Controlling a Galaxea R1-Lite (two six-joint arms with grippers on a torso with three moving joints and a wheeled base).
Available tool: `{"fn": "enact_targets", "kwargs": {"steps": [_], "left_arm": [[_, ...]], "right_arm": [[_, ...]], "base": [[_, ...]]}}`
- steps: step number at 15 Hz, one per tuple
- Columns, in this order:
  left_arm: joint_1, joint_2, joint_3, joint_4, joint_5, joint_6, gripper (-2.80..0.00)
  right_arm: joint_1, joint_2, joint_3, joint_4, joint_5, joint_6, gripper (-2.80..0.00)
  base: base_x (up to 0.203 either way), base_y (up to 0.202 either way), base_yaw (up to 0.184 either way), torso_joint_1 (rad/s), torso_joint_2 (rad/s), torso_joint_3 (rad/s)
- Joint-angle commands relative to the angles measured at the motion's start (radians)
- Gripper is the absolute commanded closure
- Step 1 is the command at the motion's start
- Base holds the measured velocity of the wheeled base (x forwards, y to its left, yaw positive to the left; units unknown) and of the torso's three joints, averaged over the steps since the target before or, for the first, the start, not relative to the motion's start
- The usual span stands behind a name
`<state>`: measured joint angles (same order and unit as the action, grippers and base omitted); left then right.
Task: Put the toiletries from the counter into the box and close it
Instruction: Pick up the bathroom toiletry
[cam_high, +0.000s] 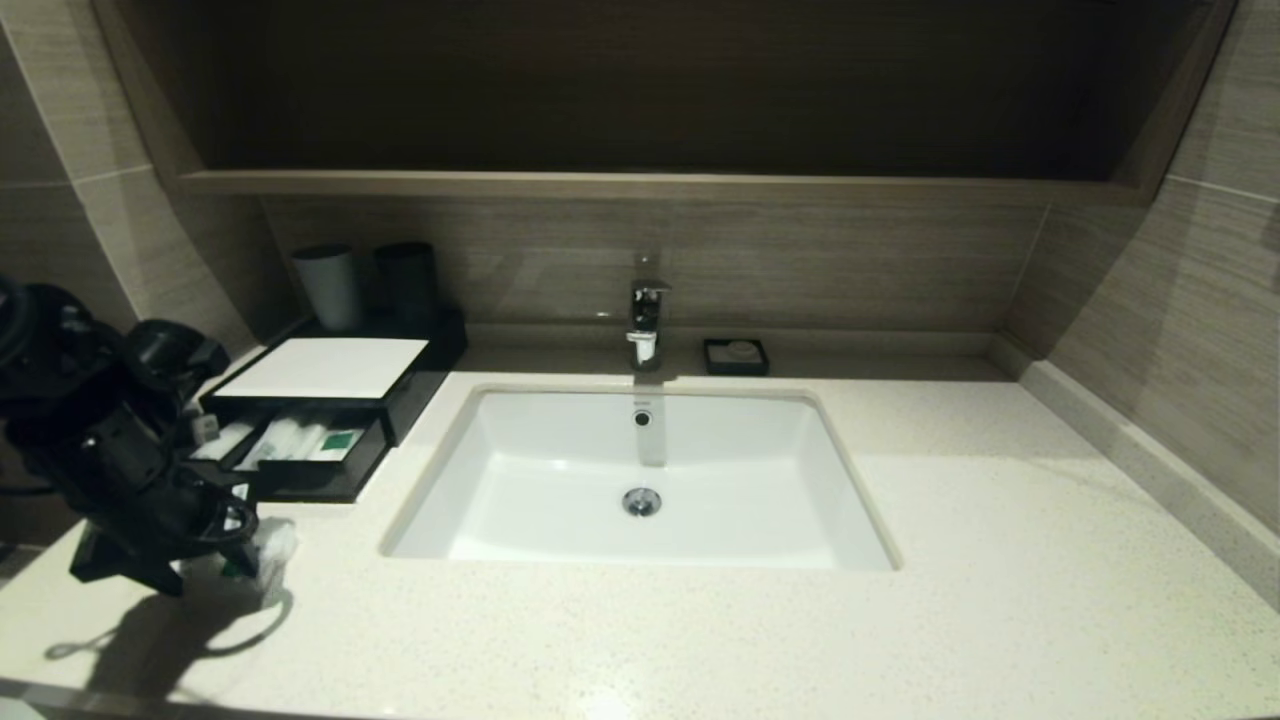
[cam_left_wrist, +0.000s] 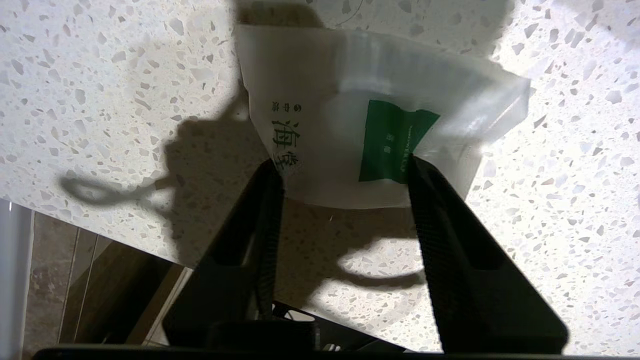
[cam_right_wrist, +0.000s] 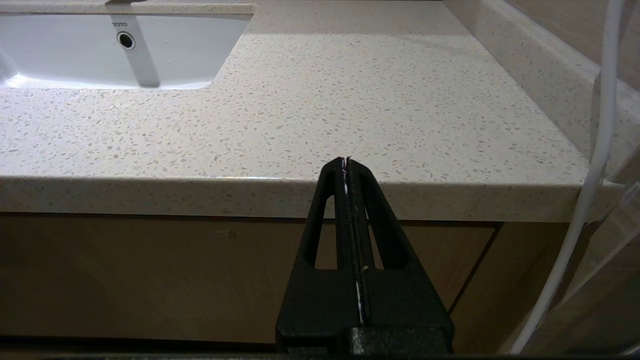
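A short frosted sachet (cam_left_wrist: 350, 100) with a green square label rests on the speckled counter (cam_high: 1000, 560) near its front left corner, its near edge bowed. My left gripper (cam_left_wrist: 344, 162) is shut on it, one fingertip pressing each side, jaws still wide apart. In the head view the sachet (cam_high: 275, 555) shows just right of that gripper (cam_high: 245, 545). The black box (cam_high: 425, 385) with a white top panel stands behind, its front drawer (cam_high: 310, 485) pulled out with clear packets inside. My right gripper (cam_right_wrist: 346, 160) is shut and empty, level with the counter's front edge on the right.
A white sink (cam_high: 640, 480) with a faucet (cam_high: 645, 320) is set in the middle of the counter. Two cups (cam_high: 328, 285) stand behind the box. A small black soap dish (cam_high: 736, 356) sits by the back wall. The counter's front left edge lies close to the left gripper.
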<state>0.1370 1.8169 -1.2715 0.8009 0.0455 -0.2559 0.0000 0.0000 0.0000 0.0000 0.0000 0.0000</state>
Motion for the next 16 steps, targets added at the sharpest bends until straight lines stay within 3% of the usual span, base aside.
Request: {"fn": "enact_targets", "kwargs": {"steps": [1, 10, 16], "left_arm": [[0.001, -0.001, 0.000, 0.004, 0.000, -0.002, 0.00], [0.002, -0.075, -0.013, 0.005, 0.001, -0.002, 0.00], [0.002, -0.098, -0.143, 0.005, 0.002, -0.002, 0.00]], "right_arm": [[0.000, 0.000, 0.000, 0.000, 0.000, 0.000, 0.00], [0.000, 0.000, 0.000, 0.000, 0.000, 0.000, 0.00], [0.000, 0.000, 0.000, 0.000, 0.000, 0.000, 0.00]], "base": [[0.000, 0.000, 0.000, 0.000, 0.00, 0.000], [0.000, 0.000, 0.000, 0.000, 0.00, 0.000], [0.000, 0.000, 0.000, 0.000, 0.00, 0.000]]}}
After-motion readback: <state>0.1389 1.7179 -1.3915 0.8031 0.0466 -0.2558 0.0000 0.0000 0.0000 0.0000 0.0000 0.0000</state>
